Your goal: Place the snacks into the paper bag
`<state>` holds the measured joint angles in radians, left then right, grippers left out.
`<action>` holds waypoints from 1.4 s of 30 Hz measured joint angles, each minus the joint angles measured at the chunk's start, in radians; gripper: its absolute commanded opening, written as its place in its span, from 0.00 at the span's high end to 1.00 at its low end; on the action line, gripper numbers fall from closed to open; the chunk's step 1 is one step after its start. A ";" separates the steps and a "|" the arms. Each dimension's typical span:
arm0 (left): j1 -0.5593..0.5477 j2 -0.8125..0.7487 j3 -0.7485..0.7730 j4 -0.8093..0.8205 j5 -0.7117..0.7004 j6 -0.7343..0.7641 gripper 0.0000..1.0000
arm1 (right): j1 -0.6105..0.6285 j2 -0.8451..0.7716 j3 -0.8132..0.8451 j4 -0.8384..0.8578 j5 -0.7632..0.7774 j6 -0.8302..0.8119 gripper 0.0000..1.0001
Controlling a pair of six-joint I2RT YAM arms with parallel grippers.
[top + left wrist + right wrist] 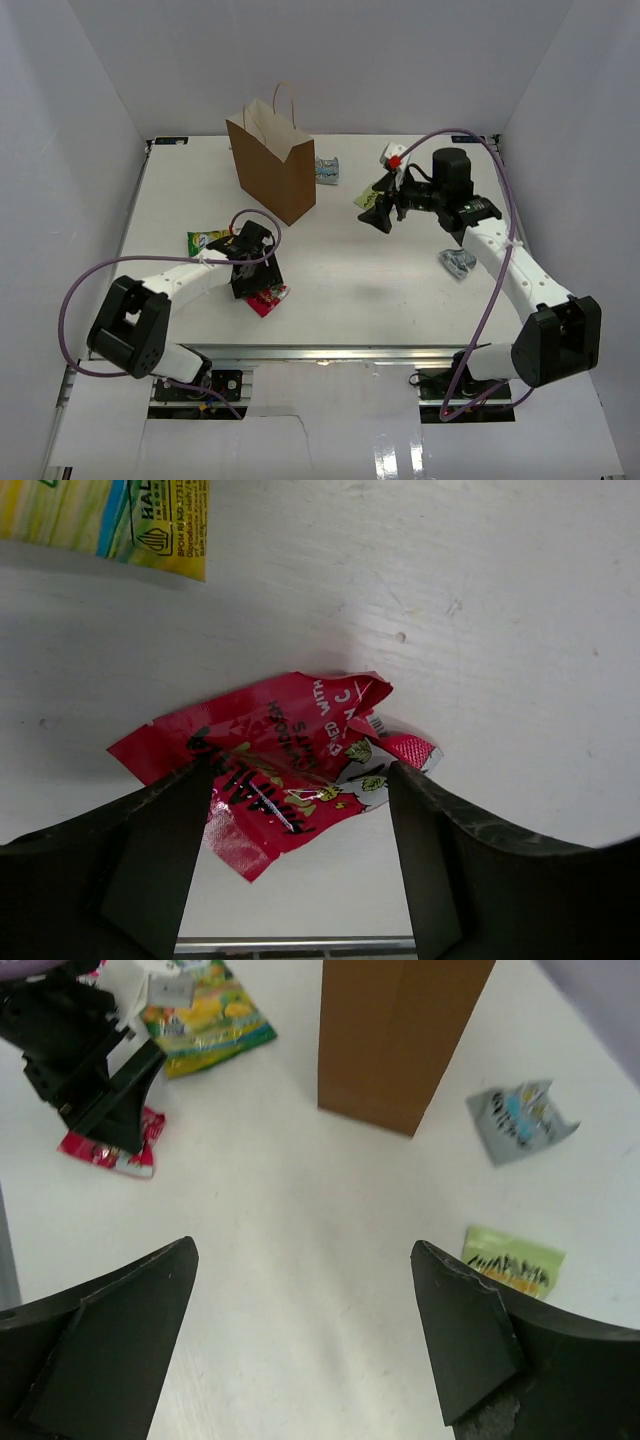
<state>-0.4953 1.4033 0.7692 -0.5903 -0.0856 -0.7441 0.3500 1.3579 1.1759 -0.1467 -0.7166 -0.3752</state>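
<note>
The brown paper bag [272,160] stands upright at the back left of the table; it also shows in the right wrist view [400,1040]. A red snack packet [290,770] lies flat on the table between the fingers of my open left gripper [300,810], which is closing on it; from above they show near the front [268,298]. My right gripper [385,210] is open and empty, held above the table to the right of the bag. A light green packet [512,1262] lies just beside its right finger.
A yellow-green packet [207,240] lies left of the left gripper [120,520]. A grey-blue packet [328,168] lies right of the bag [520,1120]. Another grey packet [457,261] lies by the right arm.
</note>
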 measured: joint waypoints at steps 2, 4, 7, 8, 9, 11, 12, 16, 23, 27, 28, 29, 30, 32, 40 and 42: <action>-0.009 0.056 0.017 -0.002 -0.023 -0.029 0.26 | -0.029 -0.034 -0.077 -0.026 -0.011 -0.004 0.07; -0.014 0.083 0.038 -0.009 -0.043 -0.056 0.33 | -0.058 -0.073 -0.141 -0.038 -0.021 -0.005 0.07; -0.018 0.095 0.045 -0.011 -0.062 -0.085 0.43 | -0.089 -0.120 -0.192 -0.041 -0.032 -0.004 0.07; -0.018 0.095 0.045 -0.011 -0.064 -0.092 0.49 | -0.098 -0.134 -0.203 -0.039 -0.035 -0.003 0.08; -0.018 0.095 0.045 -0.010 -0.065 -0.098 0.52 | -0.106 -0.148 -0.212 -0.039 -0.039 -0.003 0.08; -0.018 0.095 0.043 -0.004 -0.069 -0.106 0.59 | -0.119 -0.167 -0.226 -0.037 -0.047 -0.002 0.08; -0.019 0.095 0.041 -0.001 -0.072 -0.108 0.62 | -0.123 -0.174 -0.232 -0.036 -0.050 -0.001 0.08; -0.019 0.083 0.024 0.028 -0.074 -0.111 0.78 | -0.135 -0.182 -0.253 -0.033 -0.058 0.002 0.08; -0.029 -0.032 -0.056 0.102 -0.050 -0.060 0.96 | -0.148 -0.194 -0.284 -0.034 -0.066 0.007 0.08; -0.049 -0.220 -0.119 0.184 -0.013 -0.010 0.97 | -0.155 -0.205 -0.292 -0.035 -0.069 0.008 0.08; -0.052 -0.267 -0.128 0.209 -0.003 0.001 0.97 | -0.158 -0.208 -0.292 -0.035 -0.071 0.008 0.08; -0.054 -0.312 -0.132 0.235 0.007 0.013 0.98 | -0.160 -0.209 -0.292 -0.035 -0.071 0.009 0.08; -0.056 -0.352 -0.133 0.264 0.022 0.023 0.98 | -0.162 -0.211 -0.292 -0.035 -0.071 0.009 0.08; -0.057 -0.402 -0.124 0.312 0.048 0.039 0.98 | -0.167 -0.214 -0.293 -0.035 -0.072 0.009 0.08; -0.059 -0.257 0.236 0.357 0.133 0.101 0.97 | -0.179 -0.215 -0.293 -0.035 -0.071 0.008 0.08; -0.059 -0.182 0.393 0.385 0.135 0.129 0.96 | -0.180 -0.215 -0.293 -0.035 -0.071 0.008 0.08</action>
<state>-0.5541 1.2217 1.1625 -0.2054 0.0498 -0.6155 0.1696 1.1431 0.8833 -0.1818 -0.7879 -0.3668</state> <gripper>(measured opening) 0.316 0.922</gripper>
